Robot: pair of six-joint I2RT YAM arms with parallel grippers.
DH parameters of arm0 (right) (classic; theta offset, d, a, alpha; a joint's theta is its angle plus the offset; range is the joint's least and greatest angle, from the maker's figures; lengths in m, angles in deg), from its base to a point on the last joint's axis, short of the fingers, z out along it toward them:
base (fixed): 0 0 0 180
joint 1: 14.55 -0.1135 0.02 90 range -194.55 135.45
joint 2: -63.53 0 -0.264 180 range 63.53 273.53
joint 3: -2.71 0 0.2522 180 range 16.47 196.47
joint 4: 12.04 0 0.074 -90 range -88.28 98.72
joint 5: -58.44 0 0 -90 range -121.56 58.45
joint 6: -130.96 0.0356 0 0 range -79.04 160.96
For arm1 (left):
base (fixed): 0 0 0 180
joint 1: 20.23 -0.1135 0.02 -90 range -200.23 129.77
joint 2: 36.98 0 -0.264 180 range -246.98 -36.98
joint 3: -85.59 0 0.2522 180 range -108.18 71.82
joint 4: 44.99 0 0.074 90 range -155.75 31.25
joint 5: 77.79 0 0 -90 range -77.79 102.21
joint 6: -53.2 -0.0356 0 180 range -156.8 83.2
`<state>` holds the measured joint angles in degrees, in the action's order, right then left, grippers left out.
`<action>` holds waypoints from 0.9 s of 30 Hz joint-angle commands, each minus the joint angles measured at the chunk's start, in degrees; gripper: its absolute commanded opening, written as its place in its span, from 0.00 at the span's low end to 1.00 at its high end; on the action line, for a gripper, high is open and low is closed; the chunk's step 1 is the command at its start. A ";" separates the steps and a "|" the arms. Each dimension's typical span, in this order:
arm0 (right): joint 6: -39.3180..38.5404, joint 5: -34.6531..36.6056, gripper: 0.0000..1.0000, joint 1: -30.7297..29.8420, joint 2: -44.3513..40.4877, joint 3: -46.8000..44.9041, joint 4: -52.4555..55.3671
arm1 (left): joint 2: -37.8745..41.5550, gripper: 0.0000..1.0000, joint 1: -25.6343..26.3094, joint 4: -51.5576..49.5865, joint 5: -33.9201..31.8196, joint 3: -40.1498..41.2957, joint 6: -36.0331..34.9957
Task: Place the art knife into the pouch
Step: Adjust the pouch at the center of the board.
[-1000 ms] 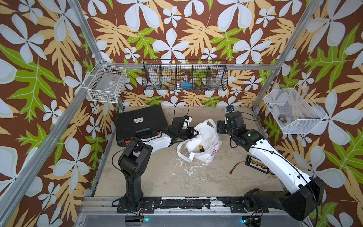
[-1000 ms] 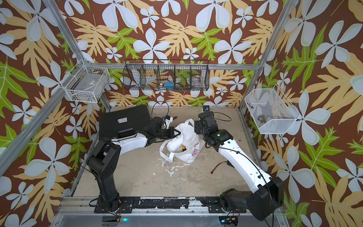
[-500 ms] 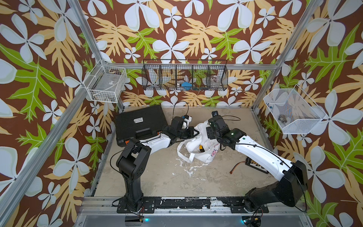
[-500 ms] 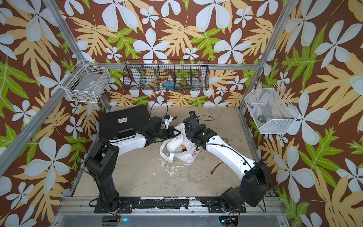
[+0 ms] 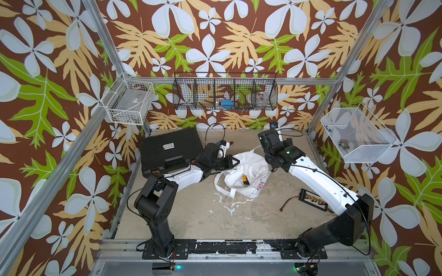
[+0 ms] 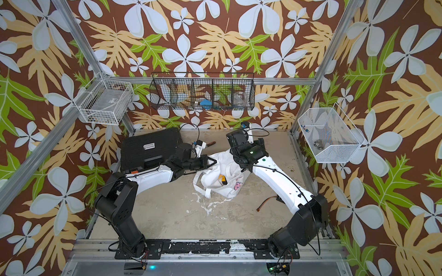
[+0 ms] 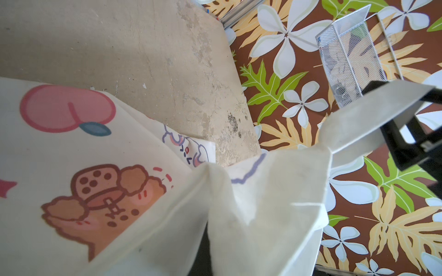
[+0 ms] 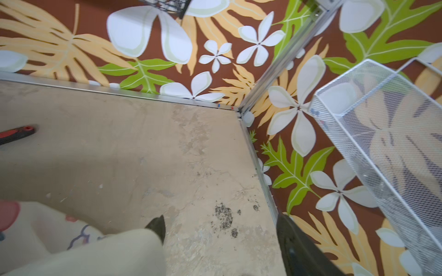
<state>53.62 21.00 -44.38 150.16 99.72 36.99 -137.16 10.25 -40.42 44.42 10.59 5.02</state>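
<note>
Pulled the right gripper (image 8: 221, 229) back from over the pouch (image 5: 253, 167) toward the back right corner of the table (image 5: 191, 210); jaws wide, nothing clamped between them. Kept the left gripper (image 5: 235, 162) pinched on the pouch's rim, propping the mouth open. Taken for the art knife (image 5: 244, 179): yellow-and-black, lying inside that mouth, so probably delivered. Plenty of bare room toward the front edge; black tool case (image 5: 169, 148) filling the back left corner.

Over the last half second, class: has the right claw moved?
Yes. The right claw has drawn back from above the pouch, toward the back right corner.
</note>
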 commanded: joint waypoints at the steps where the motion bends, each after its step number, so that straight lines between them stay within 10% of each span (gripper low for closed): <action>1: -1.24 5.30 0.77 2.48 -0.88 0.55 0.15 | 1.09 0.00 -0.50 0.56 0.13 1.20 0.10; 27: 2.25 -4.60 0.78 16.86 17.65 7.72 4.00 | 11.90 0.00 -2.71 3.40 -0.14 9.18 3.57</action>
<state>52.68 17.94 -27.66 167.30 107.39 37.95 -125.68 7.78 -37.27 45.16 20.23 8.06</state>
